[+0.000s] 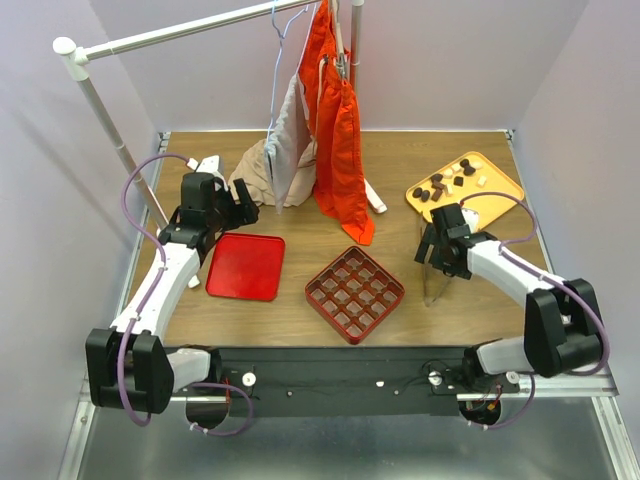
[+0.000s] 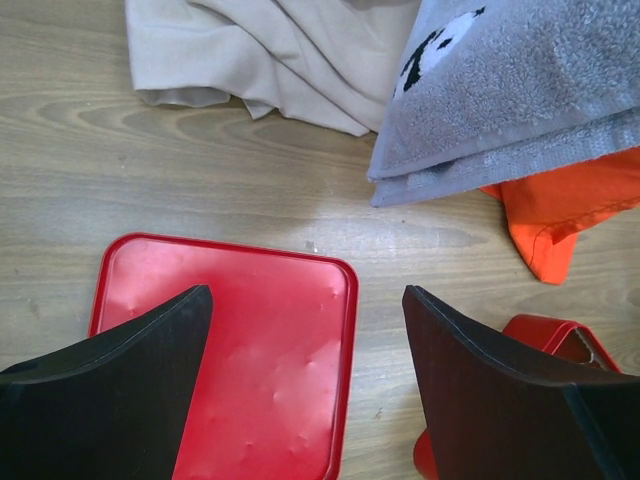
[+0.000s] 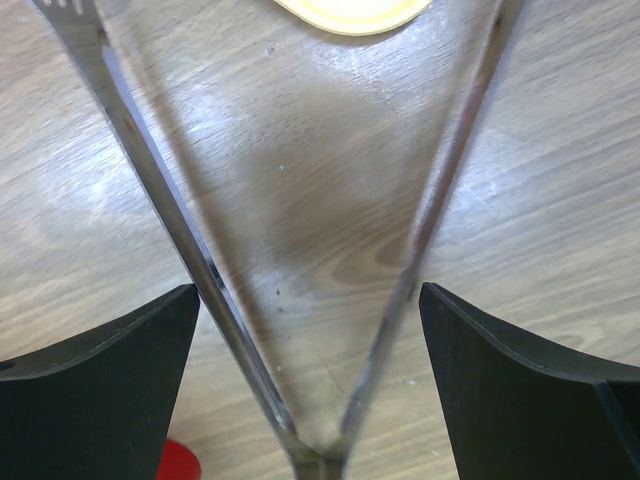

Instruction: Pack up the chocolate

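Right now the chocolate (image 1: 437, 179) sits on the yellow tray (image 1: 500, 190) at the far right of the table: small dark lumps with a few pale ones, loose and well apart from the red grid box (image 1: 355, 292) in the near middle. No pieces show in the box cells.

The right gripper (image 3: 308, 290) has its fingers spread wide, hovering low over metal tongs (image 3: 155, 170) just near of the tray. The tongs lie splayed in a V between the fingers, hinge toward the wrist and open tips toward the tray rim. Each finger is just beside a tong arm — I can't tell if they touch, and there is no squeeze on the tongs.

The left gripper (image 2: 308, 295) also has its fingers apart, holding nothing — it hangs over the flat red lid (image 2: 270, 340) at the left. Beyond it are a beige cloth (image 2: 270, 60), a grey towel (image 2: 500, 90) and an orange garment (image 2: 560, 215) hanging from a rack.
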`<state>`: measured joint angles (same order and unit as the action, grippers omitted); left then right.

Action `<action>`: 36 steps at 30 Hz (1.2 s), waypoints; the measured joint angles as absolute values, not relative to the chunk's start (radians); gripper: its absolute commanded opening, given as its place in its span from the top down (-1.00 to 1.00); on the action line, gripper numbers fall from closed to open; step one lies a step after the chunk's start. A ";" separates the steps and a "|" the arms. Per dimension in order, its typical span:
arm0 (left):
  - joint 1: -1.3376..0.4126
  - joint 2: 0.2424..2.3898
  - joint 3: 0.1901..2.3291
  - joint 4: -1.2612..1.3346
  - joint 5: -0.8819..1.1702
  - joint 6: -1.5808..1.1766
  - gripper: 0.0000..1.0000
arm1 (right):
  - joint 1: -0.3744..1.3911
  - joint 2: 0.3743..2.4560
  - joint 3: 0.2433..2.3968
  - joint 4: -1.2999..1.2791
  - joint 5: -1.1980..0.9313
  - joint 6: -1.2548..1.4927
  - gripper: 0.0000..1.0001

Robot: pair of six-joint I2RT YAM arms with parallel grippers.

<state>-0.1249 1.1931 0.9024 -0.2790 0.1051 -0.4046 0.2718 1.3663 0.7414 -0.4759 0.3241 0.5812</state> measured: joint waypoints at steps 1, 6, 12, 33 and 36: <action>-0.125 1.196 0.902 -0.277 0.109 -0.407 -0.72 | 0.272 1.386 0.744 -0.471 0.324 0.586 -1.00; -0.125 1.199 0.904 -0.278 0.117 -0.412 -0.72 | 0.272 1.446 0.749 -0.454 0.328 0.592 -1.00; -0.125 1.199 0.909 -0.278 0.117 -0.413 -0.71 | 0.272 1.446 0.728 -0.421 0.329 0.601 -0.99; -0.125 1.196 0.909 -0.279 0.118 -0.421 -0.71 | 0.272 1.296 0.616 -0.382 0.282 0.693 0.20; -0.125 1.196 0.909 -0.279 0.118 -0.424 -0.70 | 0.272 1.295 0.610 -0.381 0.264 0.708 0.27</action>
